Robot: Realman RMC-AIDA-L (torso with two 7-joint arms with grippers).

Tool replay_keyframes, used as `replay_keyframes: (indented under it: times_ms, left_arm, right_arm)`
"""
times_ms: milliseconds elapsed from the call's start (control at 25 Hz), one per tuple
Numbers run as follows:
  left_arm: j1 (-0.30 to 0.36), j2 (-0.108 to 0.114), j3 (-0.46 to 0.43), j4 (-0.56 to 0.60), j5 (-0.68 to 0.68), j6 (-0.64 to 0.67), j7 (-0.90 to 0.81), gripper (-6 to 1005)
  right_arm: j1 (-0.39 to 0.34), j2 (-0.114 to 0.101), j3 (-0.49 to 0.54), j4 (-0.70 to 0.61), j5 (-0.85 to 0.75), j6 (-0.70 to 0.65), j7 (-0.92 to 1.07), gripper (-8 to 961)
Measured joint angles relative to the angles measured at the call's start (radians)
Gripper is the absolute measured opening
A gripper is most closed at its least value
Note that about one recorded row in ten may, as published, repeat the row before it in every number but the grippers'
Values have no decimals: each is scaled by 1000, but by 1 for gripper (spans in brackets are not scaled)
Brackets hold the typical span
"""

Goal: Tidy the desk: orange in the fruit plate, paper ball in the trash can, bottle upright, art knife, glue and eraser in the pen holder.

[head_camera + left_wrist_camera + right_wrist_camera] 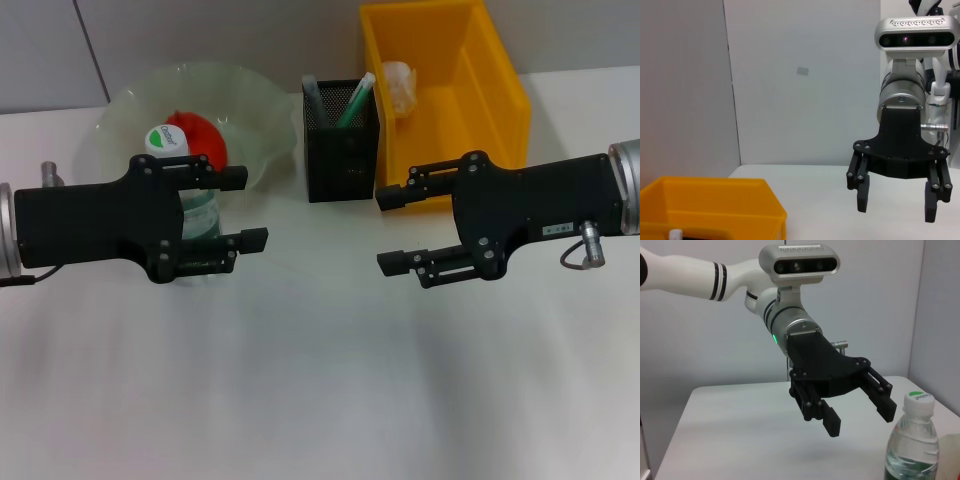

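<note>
We see both grippers hovering over the white tabletop (320, 400), pointing toward each other with bare table between them. The left gripper (250, 208) has its fingers spread apart and holds nothing; the bottle (190, 190) stands upright just beneath and behind it, cap up, close to the plate's front rim. The right gripper (392, 230) is likewise spread wide and empty, in front of the bin. Along the far edge, the plate (255, 110) sits toward the left with the orange (205, 135) inside it. The black holder (340, 150) stands near the middle of that edge, with green-and-white items sticking up out of it. Touching its right side is the yellow bin (490, 90), and the paper ball (400, 85) lies inside it near the holder-side wall.
</note>
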State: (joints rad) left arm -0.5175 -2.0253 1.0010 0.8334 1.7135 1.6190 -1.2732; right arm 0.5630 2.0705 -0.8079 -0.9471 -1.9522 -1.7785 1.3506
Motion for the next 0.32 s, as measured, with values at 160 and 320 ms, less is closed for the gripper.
replay_keyframes:
  times_ms: [160,320]
  left_arm:
    - [-1,9,-2,0,0,3,-14,683]
    - [5,12,-8,7,0,3,-16,683]
  right_arm:
    - [-5,3,0,-9,0,0,0,679]
    - [-6,0,-1,-11,0,-1,-1,679]
